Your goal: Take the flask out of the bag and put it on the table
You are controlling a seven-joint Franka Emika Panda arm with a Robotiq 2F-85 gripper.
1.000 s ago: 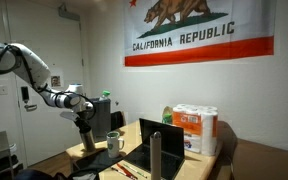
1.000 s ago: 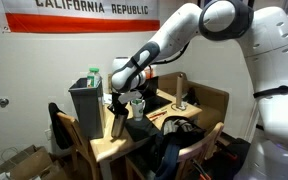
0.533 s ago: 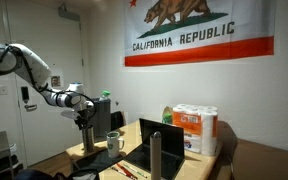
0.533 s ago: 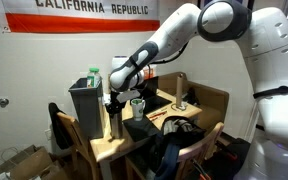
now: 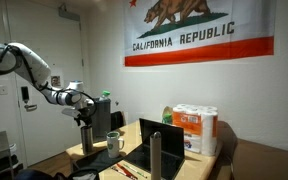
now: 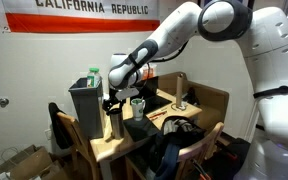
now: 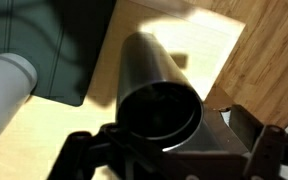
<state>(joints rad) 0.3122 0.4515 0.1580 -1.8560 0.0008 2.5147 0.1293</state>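
The flask [image 5: 85,138] is a dark metal cylinder standing upright on the wooden table [image 6: 109,150], seen in both exterior views [image 6: 114,123]. My gripper [image 5: 82,117] hangs just above its top [image 6: 111,101]. In the wrist view I look down into the flask's open mouth [image 7: 160,105]; my gripper [image 7: 171,152] stands open, its fingers [image 7: 267,148] spread wide of the rim and apart from it. The dark grey bin [image 6: 84,108] stands right beside the flask, with a white bottle [image 7: 4,85] in it.
A mug [image 6: 137,106] stands close to the flask. An open laptop [image 5: 160,146], an upright tube [image 5: 155,155] and a pack of paper rolls [image 5: 196,128] share the table. Chairs [image 6: 68,135] and a backpack [image 6: 174,140] surround it.
My jaws have gone from shut on the flask to open, letting it go. The flask stays upright on the table; the arm has barely moved.
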